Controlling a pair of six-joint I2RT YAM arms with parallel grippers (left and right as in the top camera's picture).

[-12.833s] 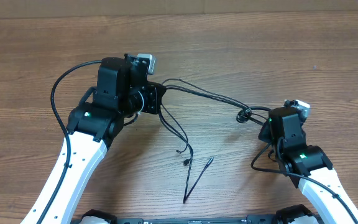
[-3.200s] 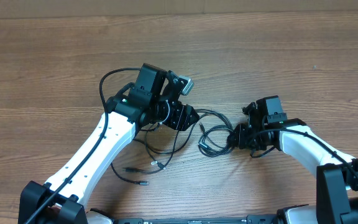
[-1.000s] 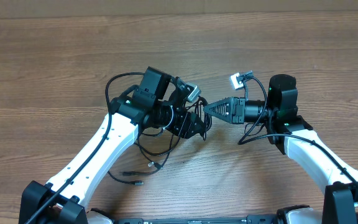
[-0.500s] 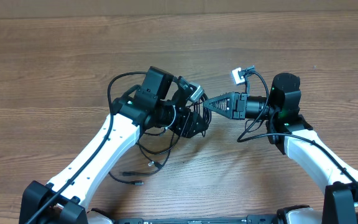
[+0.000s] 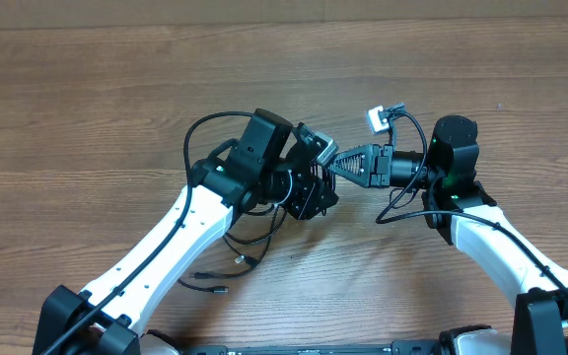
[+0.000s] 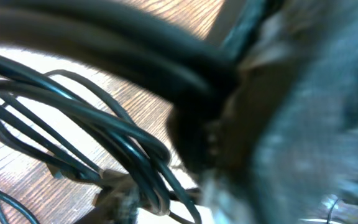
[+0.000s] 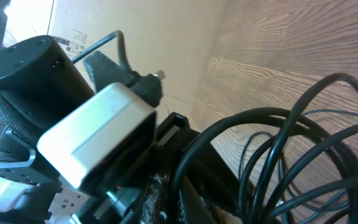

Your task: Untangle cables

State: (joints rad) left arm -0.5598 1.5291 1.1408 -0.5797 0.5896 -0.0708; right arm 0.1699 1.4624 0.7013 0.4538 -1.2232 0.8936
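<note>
The cables (image 5: 254, 232) are thin black cords bunched in loops under my left arm, with two small plug ends (image 5: 246, 261) lying on the wood. My left gripper (image 5: 316, 192) is raised at mid table and is closing on the bunch. The left wrist view is blurred and shows looped cables (image 6: 110, 137) running into the jaws (image 6: 135, 199). My right gripper (image 5: 331, 170) points left, its tips touching the left gripper. In the right wrist view a cable from the loops (image 7: 309, 155) runs down between its fingers (image 7: 197, 199), so it appears shut on it.
The wooden table (image 5: 87, 108) runs out on all sides, with a cardboard wall along the far edge. Thick black arm cables loop beside each wrist (image 5: 200, 133). The left arm's white wrist camera (image 7: 98, 137) shows at the left of the right wrist view.
My left arm has shifted right and a little down, closing against the right gripper's tips. The right gripper has moved left and up. The hanging loops moved with the left gripper.
</note>
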